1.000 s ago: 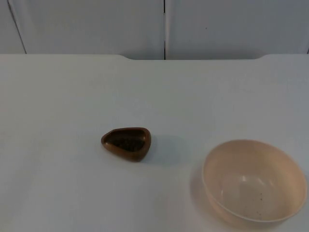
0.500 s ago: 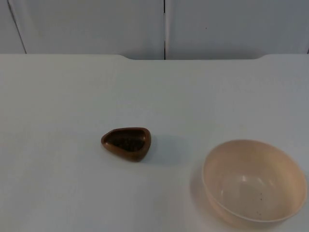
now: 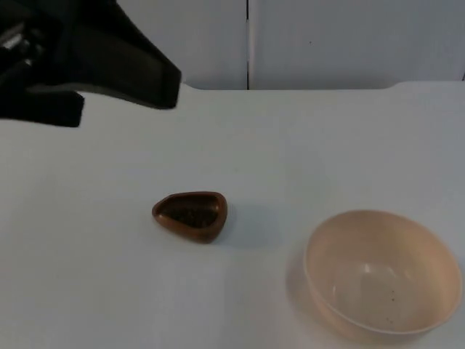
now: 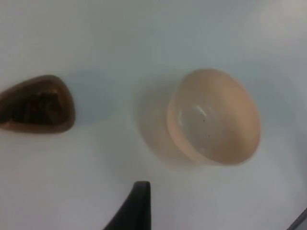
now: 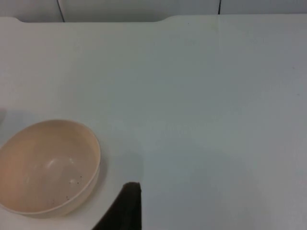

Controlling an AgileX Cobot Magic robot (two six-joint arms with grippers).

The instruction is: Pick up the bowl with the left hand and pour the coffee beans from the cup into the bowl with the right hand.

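A small brown cup (image 3: 190,215) holding dark coffee beans sits left of the table's middle. A beige bowl (image 3: 381,273) stands upright at the front right. My left arm (image 3: 102,58) reaches in from the upper left, high above the table and well away from both. In the left wrist view the left gripper (image 4: 218,223) is open and holds nothing, with the bowl (image 4: 213,117) and the cup (image 4: 36,103) ahead of it. The right gripper (image 5: 128,211) hovers over bare table beside the bowl (image 5: 48,165).
The white table (image 3: 305,145) ends at a grey partition wall (image 3: 327,36) at the back. A few dark specks lie inside the bowl. The bowl stands well away from the table's right edge.
My left arm has come into the top view from the upper left. The cup and the bowl have not moved.
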